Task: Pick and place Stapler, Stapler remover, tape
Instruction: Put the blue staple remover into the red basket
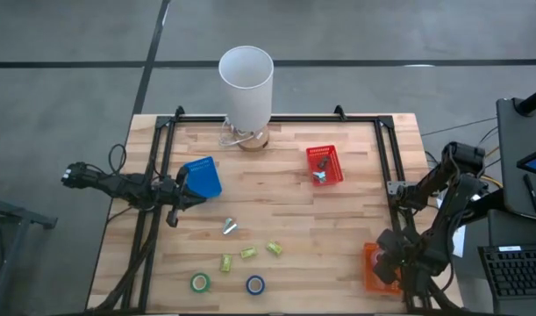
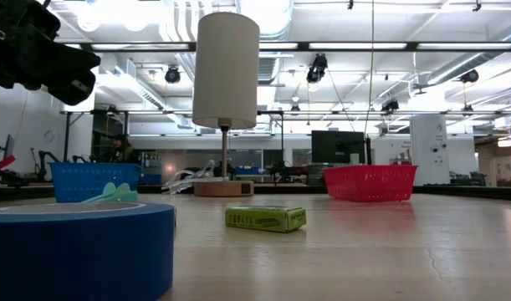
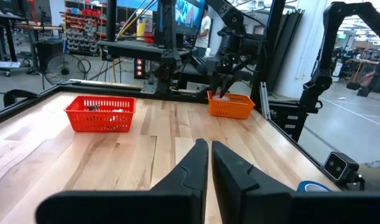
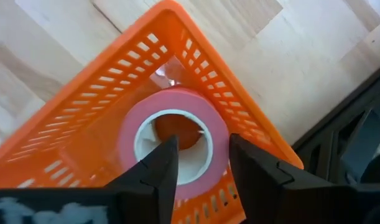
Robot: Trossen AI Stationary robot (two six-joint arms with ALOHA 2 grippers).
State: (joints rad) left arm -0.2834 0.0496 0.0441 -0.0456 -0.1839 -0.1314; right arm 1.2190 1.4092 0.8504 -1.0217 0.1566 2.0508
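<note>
Pink tape (image 4: pixel 177 144) lies directly below the right gripper (image 4: pixel 201 163), inside the orange basket (image 4: pixel 102 118); the fingers are parted and nothing is held. If this gripper rises carelessly, a finger could catch the basket wall and drag it. Blue tape (image 1: pixel 255 284) and green tape (image 1: pixel 200 283) wait far to its side. Left gripper (image 3: pixel 209 163), nearly closed and empty, hovers beside the blue basket (image 1: pixel 202 178).

Overhead, tabletop-level and wrist views, sharing red basket (image 1: pixel 325 164).
</note>
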